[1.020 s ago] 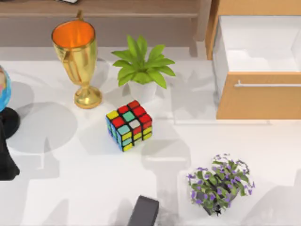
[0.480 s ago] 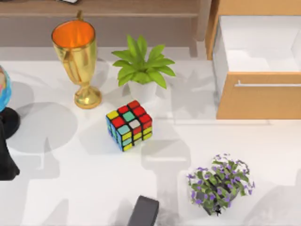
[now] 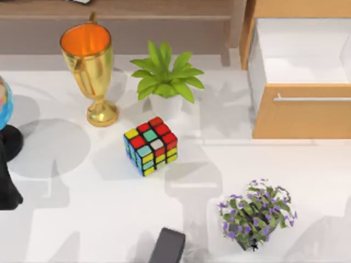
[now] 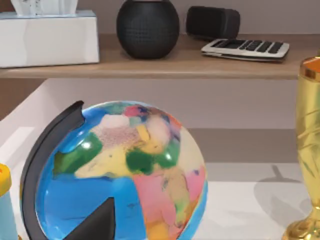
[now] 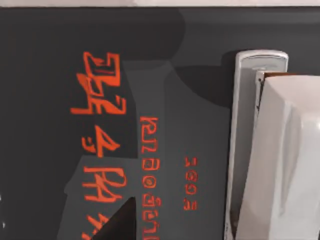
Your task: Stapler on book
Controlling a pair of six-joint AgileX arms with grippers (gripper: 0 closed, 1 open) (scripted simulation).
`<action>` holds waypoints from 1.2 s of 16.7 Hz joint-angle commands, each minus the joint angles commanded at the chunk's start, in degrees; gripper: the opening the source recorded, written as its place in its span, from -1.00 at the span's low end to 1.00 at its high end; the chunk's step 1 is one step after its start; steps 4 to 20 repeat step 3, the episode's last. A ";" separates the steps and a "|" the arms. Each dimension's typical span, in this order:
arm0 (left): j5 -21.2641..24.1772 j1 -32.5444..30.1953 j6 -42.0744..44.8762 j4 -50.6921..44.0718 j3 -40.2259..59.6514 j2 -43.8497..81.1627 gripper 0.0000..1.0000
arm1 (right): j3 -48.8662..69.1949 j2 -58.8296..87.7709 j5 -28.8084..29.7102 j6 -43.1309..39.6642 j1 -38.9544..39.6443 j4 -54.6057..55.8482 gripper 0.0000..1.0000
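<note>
Fingers (image 5: 122,222) at right: gap impossible to tell. Stapler (image 5: 272,155) lying flat on dark book (image 5: 50,150). Probably stiff, light, slick-shelled; best pinched across narrow sides, mid-body. Left arm (image 3: 6,192) parked beside globe (image 4: 120,170).

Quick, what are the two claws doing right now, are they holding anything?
Left gripper: cannot be told; its camera faces the globe.
Right gripper: cannot be told; its camera looks onto the stapler lying on the book.

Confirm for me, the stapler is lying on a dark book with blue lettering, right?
Not quite. In the right wrist view the white stapler does lie on the dark book, but the lettering on that cover is orange-red, not blue.
</note>
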 joint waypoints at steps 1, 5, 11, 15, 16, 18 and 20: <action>0.00 0.00 0.00 0.00 0.00 0.00 1.00 | 0.00 0.00 0.00 0.00 0.00 0.00 1.00; 0.00 0.00 0.00 0.00 0.00 0.00 1.00 | 0.00 0.00 0.00 0.00 0.00 0.00 1.00; 0.00 0.00 0.00 0.00 0.00 0.00 1.00 | 0.00 0.00 0.00 0.00 0.00 0.00 1.00; 0.00 0.00 0.00 0.00 0.00 0.00 1.00 | 0.00 0.00 0.00 0.00 0.00 0.00 1.00; 0.00 0.00 0.00 0.00 0.00 0.00 1.00 | 0.00 0.00 0.00 0.00 0.00 0.00 1.00; 0.00 0.00 0.00 0.00 0.00 0.00 1.00 | 0.00 0.00 0.00 0.00 0.00 0.00 1.00; 0.00 0.00 0.00 0.00 0.00 0.00 1.00 | 0.00 0.00 0.00 0.00 0.00 0.00 1.00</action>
